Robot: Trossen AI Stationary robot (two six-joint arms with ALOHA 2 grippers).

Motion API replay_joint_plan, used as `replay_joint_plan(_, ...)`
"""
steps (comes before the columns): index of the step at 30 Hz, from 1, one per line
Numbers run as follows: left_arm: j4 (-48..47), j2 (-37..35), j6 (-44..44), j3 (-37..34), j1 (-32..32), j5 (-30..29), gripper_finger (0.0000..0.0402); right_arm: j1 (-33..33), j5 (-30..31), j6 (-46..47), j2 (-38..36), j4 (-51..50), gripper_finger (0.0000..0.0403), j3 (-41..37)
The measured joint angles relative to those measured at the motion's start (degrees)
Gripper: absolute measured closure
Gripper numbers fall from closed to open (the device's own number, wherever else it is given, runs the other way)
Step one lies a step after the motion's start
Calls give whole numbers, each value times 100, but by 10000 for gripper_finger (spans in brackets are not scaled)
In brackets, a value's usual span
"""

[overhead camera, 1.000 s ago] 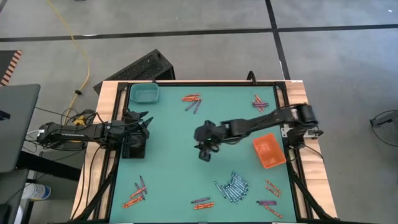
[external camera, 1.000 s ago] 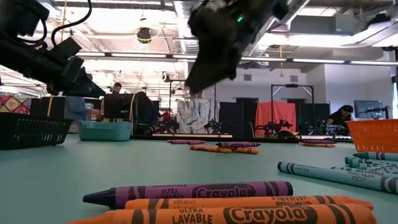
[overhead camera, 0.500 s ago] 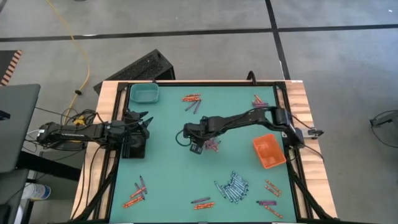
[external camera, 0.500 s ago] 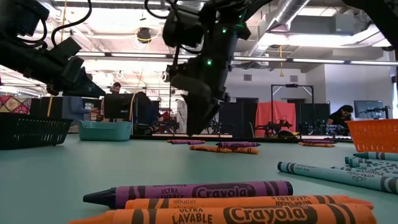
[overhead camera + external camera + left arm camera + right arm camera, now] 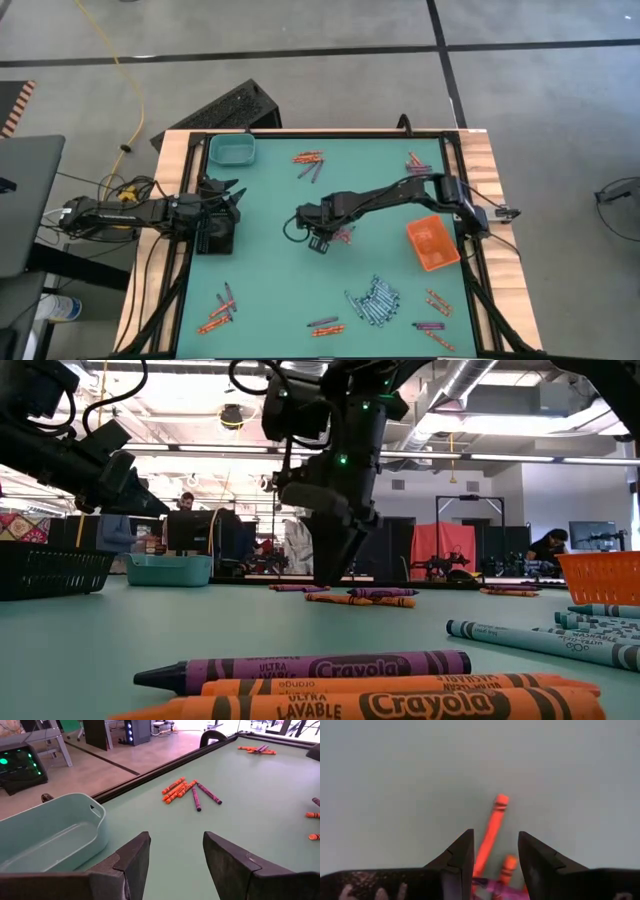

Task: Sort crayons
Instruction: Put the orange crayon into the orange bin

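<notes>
A green table [image 5: 270,270] framed by a black rim fills the view. The left gripper [image 5: 172,852] waits at the table's left edge, fingers wide apart, above a black tray [image 5: 218,238]. The right gripper [image 5: 494,851] hangs over the table's open middle, fingers parted and holding nothing, over 2 orange crayons [image 5: 489,837]. An orange tray [image 5: 432,243] sits near the right edge.

Grey concrete floor [image 5: 300,70] with dark seams; yellow cable [image 5: 128,75] across it; ceiling strip lights [image 5: 520,458]; exposed ducts.
</notes>
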Motion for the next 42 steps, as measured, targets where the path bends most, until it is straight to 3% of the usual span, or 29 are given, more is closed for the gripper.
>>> replay_joint_plan(19, 7, 2, 0, 0, 0, 4, 225, 35, -48, 181, 369, 2, 259, 31)
replay_joint_plan(30, 4, 2, 0, 0, 0, 3, 225, 106, -108, 230, 428, 18, 320, 280)
replay_joint_plan(42, 2, 2, 0, 0, 0, 1, 225, 158, -695, 130, 433, 402, 364, 339)
